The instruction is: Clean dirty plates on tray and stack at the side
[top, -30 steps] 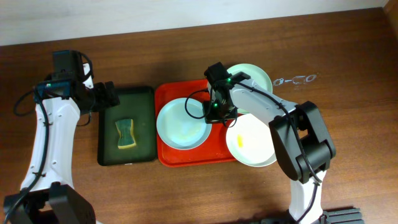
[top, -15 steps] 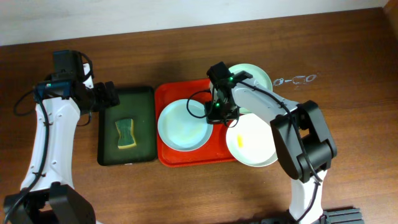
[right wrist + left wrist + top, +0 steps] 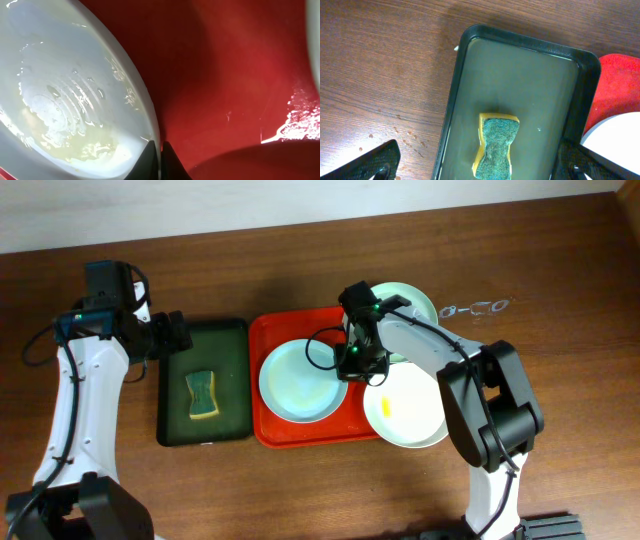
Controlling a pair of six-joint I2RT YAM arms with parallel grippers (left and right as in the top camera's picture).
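Dirty plate [image 3: 65,90] fills left half, rim running diagonally down to bottom centre. Surface wet: droplets, ripple marks, pale yellowish film toward lower part. Right gripper [image 3: 159,150] at bottom edge: 2 dark fingers [image 3: 149,161] nearly touching, plate rim pinched between them. Red tray [image 3: 225,75] floor glossy, wet glints at right. Pale sliver [image 3: 316,40] at upper right edge, identity unclear.

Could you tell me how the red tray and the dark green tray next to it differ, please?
Colour aside, the red tray is wider than the dark green tray. The red tray carries a pale blue plate, while the dark green tray holds a yellow-and-green sponge. Both are rectangular with rounded corners and raised rims, lying side by side on the wooden table.
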